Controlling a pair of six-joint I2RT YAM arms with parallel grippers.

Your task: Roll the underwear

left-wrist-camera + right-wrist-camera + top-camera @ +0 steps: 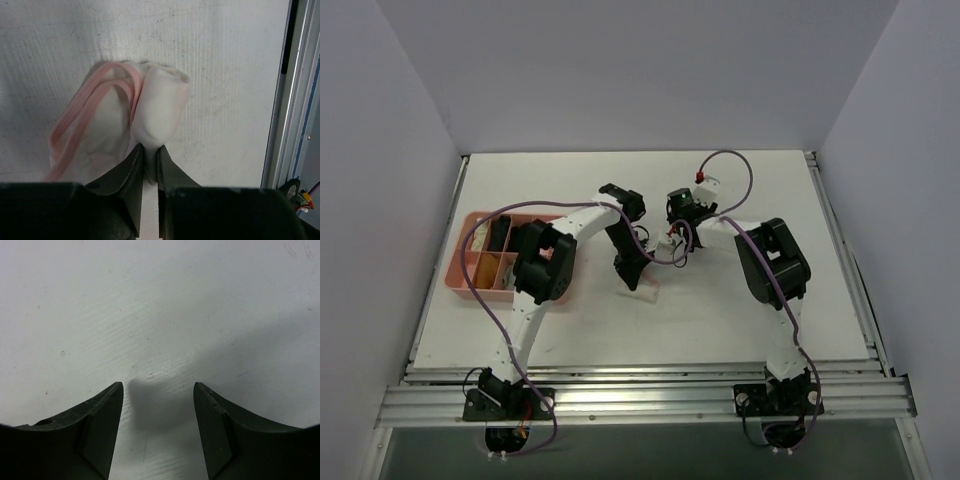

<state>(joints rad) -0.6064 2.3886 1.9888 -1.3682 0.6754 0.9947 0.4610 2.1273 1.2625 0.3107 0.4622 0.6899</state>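
**Half-rolled underwear (pixel 160 112) near the middle of the table (pixel 225 60), pinched at its near end by the left gripper (pixel 150 152).**
Its pink trim (pixel 80 117) loops loose beside the roll. The right gripper (pixel 157 390) hangs spread over the table, touching no cloth, so the unanchored roll may unwind or drag when moved.

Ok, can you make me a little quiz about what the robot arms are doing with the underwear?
1. True or false: the right gripper is holding the underwear.
2. What colour is the underwear's edge trim? A green, B pink, C blue.
3. Fill the gap: the left gripper is shut on the ____.
Key: 1 false, it is open over bare table; 2 B; 3 underwear.
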